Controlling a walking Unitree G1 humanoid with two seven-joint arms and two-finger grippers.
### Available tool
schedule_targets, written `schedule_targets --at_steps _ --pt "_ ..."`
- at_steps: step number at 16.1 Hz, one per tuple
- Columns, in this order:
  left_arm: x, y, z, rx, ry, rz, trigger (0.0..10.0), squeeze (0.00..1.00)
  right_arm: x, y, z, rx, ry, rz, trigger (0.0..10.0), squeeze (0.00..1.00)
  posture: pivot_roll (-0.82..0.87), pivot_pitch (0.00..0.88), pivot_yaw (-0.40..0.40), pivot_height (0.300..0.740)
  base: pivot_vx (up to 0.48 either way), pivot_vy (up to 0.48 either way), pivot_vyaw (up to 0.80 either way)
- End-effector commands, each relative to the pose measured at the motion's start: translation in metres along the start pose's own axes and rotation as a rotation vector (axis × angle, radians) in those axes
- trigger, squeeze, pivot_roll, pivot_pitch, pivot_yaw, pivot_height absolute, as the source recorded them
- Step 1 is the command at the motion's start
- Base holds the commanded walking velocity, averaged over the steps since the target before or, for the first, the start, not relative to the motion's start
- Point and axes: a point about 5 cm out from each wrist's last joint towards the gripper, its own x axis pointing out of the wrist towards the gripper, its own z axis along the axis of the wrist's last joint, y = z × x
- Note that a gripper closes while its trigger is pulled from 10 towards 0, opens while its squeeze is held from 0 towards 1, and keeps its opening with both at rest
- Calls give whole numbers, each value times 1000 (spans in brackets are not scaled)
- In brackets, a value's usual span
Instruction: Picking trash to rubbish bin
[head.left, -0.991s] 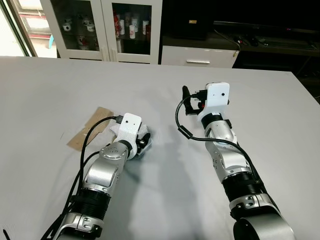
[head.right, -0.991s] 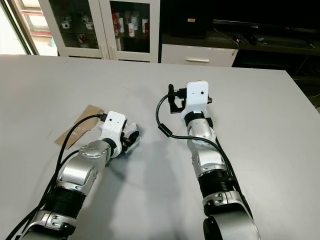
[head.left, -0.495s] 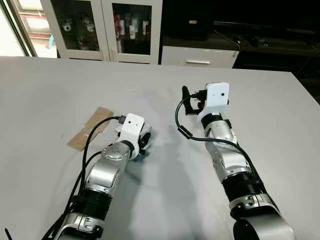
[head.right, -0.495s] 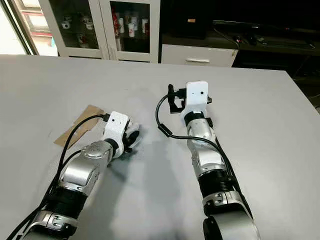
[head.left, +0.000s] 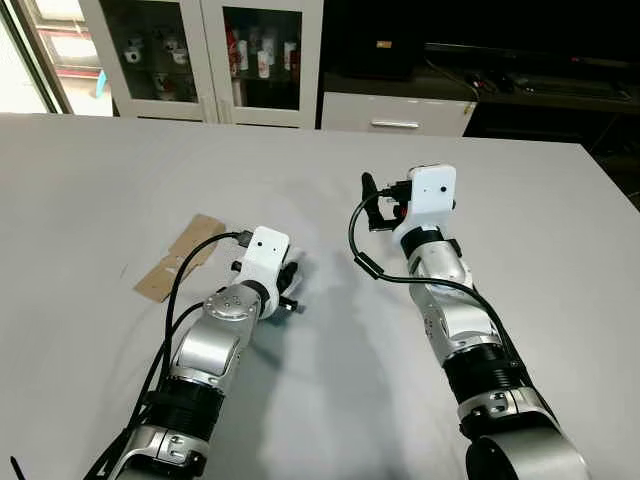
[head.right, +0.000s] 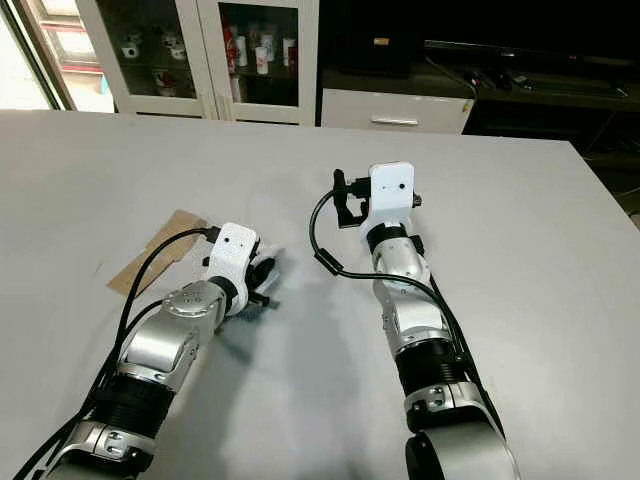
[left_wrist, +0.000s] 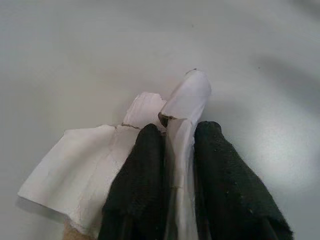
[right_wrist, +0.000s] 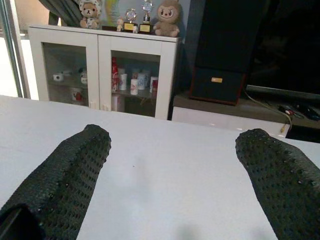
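A: Two arms are out over the grey table (head.left: 110, 180). What has the left gripper (left_wrist: 172, 150) got?

B: A piece of white paper (left_wrist: 85, 165). In the left wrist view its two black fingers (left_wrist: 137, 175) are pressed together on a strip of that paper, which stands up between them and pokes out past the tips, while the rest fans out to one side over the table. No gap shows between the fingers beyond the paper's own thickness.

A: And where is that relative to the strip of brown cardboard (head.left: 180, 257)?

B: Just beside it, on the side toward the robot's right. The left gripper sits low at the tabletop near the cardboard's far end; whether it touches the cardboard I cannot tell. The cardboard lies flat.

A: The right gripper (right_wrist: 172, 150)?

B: Well apart from the cardboard, farther to the right and farther across the table. Its fingers (right_wrist: 65, 175) are spread wide with nothing between them, pointing toward a white glass-door cabinet (right_wrist: 100, 70) beyond the table's far edge. Soft toys and small trophies (right_wrist: 131, 15) stand on top of that cabinet, and a dark speaker (right_wrist: 222, 50) sits beside it.
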Motion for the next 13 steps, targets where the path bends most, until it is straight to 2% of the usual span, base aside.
schedule_targets --at_steps 1,3,4,5,7,9,13 --pt "1 -1 -6 -3 20 5 0 0 1 0 1 -6 3 4 10000 0 16 21 -68 740 0 0 0" --pt "-1 0 14 -23 -116 -12 0 0 1 0 0 -5 6 1 10000 0 21 29 -70 740 0 0 0" --pt "-3 1 23 -24 -177 5 706 0 1 -1 0 -5 8 0 10000 0 24 31 -70 740 0 0 0" --pt "-4 4 32 -5 -226 31 10000 0 1 0 0 -3 8 -1 10000 0 25 31 -70 740 0 0 0" --pt "-7 12 46 -35 -320 103 10000 0 2 0 1 -1 5 -3 10000 0 24 31 -68 740 0 0 0" --pt "-14 33 61 -47 -449 254 10000 0 2 -1 1 0 4 -8 10000 0 22 33 -67 740 0 0 0" --pt "-28 53 79 -81 -613 376 10000 0 2 -5 0 2 10 -25 10000 0 23 38 -66 740 0 0 0"
